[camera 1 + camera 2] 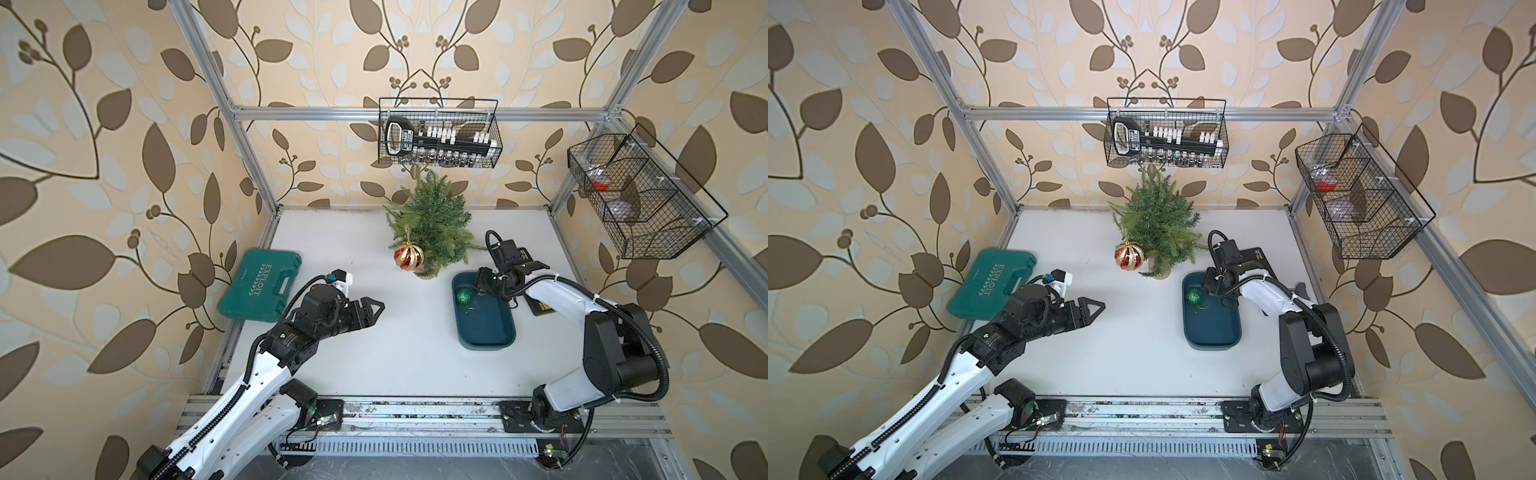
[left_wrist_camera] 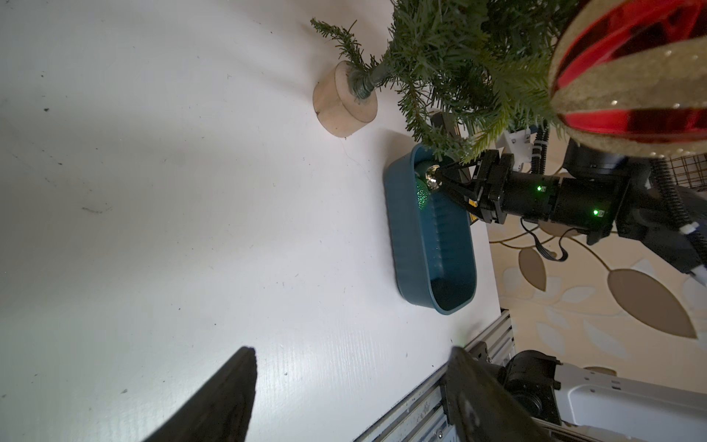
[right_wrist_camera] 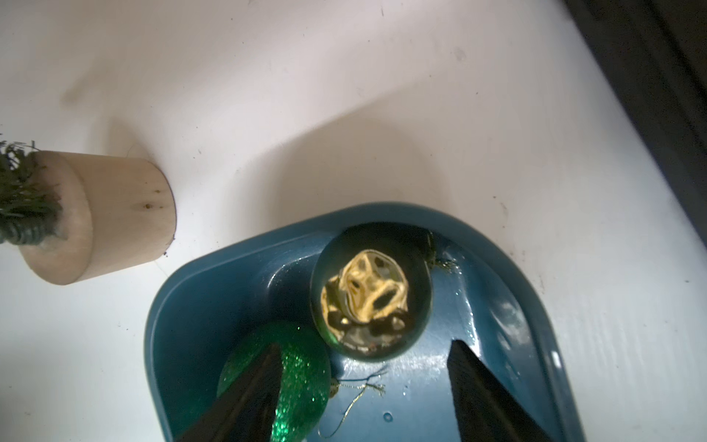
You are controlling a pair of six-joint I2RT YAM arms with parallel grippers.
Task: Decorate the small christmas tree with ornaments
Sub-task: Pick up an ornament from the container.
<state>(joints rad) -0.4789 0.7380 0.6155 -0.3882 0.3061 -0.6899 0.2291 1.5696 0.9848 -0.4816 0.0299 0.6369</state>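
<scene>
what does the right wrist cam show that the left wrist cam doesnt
Only the right wrist view shows the gold thread on the green glittery ball and the shiny gold ball's mirrored face. Only the left wrist view shows the red-and-gold striped ball up close by the small christmas tree's branches, plus the open left gripper. Both show the tree's wooden base, the blue tray holding the green and gold balls, and the open right gripper at the gold ball.
</scene>
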